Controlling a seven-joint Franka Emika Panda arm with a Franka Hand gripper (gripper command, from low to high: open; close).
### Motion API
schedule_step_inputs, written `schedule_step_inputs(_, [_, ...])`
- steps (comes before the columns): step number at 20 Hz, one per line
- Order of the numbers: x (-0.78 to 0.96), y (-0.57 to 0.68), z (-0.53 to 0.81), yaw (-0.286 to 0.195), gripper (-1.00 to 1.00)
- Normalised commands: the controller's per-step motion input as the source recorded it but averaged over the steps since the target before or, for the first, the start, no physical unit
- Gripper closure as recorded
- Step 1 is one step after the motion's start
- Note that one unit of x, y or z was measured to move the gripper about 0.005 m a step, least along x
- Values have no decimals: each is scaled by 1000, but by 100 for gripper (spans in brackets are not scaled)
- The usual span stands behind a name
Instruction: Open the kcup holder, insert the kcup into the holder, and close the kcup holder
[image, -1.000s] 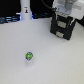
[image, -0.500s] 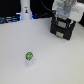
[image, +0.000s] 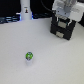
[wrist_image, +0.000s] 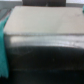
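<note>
The kcup (image: 29, 56), a tiny pod with a green-and-white top, lies on the white table toward the exterior view's left front. At the back right stands the kcup holder (image: 62, 31), a black box with stacked fronts. My gripper (image: 64, 21) hangs right over the holder, far from the kcup. Its dark fingers (image: 55, 22) look spread apart with nothing held. The wrist view is blurred: a pale flat top (wrist_image: 45, 20) over a black front (wrist_image: 47, 62), seen very close, which appears to be the holder.
A white bottle-shaped object (image: 25, 10) stands at the back, on the exterior view's left. Dark equipment (image: 10, 20) lines the back edge of the table (image: 55, 60). A teal shape (wrist_image: 3, 47) fills one edge of the wrist view.
</note>
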Motion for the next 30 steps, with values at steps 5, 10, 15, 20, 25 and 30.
schedule_step_inputs(5, [837,-159,303,-39,100])
schedule_step_inputs(10, [957,-235,135,-44,100])
schedule_step_inputs(15, [969,-260,100,-60,100])
schedule_step_inputs(20, [959,-258,176,-57,100])
schedule_step_inputs(25, [974,-248,191,-42,100])
schedule_step_inputs(30, [949,-270,200,-49,100])
